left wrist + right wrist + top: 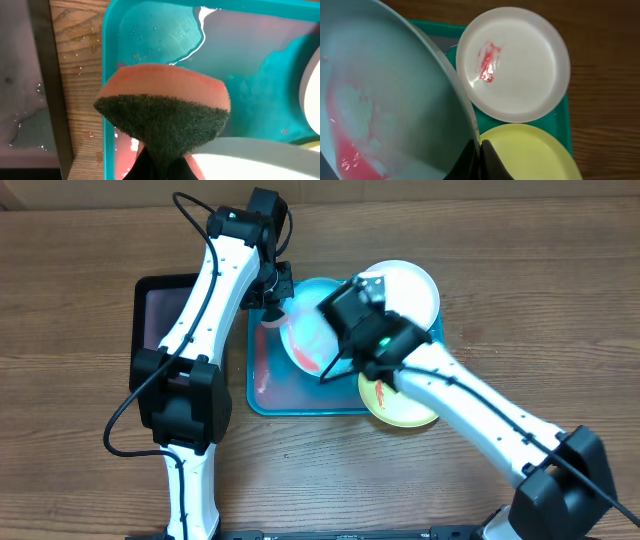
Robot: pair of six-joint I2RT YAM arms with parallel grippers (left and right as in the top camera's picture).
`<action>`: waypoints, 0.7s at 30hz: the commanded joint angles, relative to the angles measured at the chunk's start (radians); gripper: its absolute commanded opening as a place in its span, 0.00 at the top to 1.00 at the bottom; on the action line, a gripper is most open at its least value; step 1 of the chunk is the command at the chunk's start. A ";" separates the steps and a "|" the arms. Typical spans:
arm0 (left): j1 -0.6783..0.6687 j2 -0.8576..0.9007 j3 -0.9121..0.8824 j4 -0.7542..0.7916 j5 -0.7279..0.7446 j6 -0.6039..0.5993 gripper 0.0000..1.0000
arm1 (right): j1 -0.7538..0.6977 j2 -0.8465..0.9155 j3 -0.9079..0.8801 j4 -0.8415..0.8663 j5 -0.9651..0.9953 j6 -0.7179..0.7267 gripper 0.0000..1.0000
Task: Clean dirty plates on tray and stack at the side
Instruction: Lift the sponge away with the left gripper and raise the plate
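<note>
My right gripper (480,150) is shut on the rim of the light blue plate (312,338), holding it tilted above the turquoise tray (262,395); red smears and pale foam cover its face (375,115). My left gripper (271,308) is shut on an orange sponge with a dark green scouring side (162,107), held at the plate's upper left edge over the tray (107,55). The white plate (515,62), with a red smear, lies on the tray's far right corner (410,288). The yellow-green plate (400,402) lies at the near right, also red-smeared.
A smaller black tray (160,315) with a wet grey inside sits left of the turquoise tray. Pinkish water pools in the turquoise tray's left part (268,375). Bare wooden table (80,470) surrounds both trays.
</note>
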 commanded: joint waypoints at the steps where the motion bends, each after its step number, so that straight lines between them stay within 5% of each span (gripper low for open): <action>1: -0.005 -0.005 0.013 -0.001 0.022 0.027 0.96 | 0.040 -0.006 0.016 -0.008 0.259 0.002 0.96; 21: -0.005 -0.005 0.013 0.070 0.007 0.027 0.96 | 0.241 -0.007 0.016 -0.062 0.907 0.002 0.96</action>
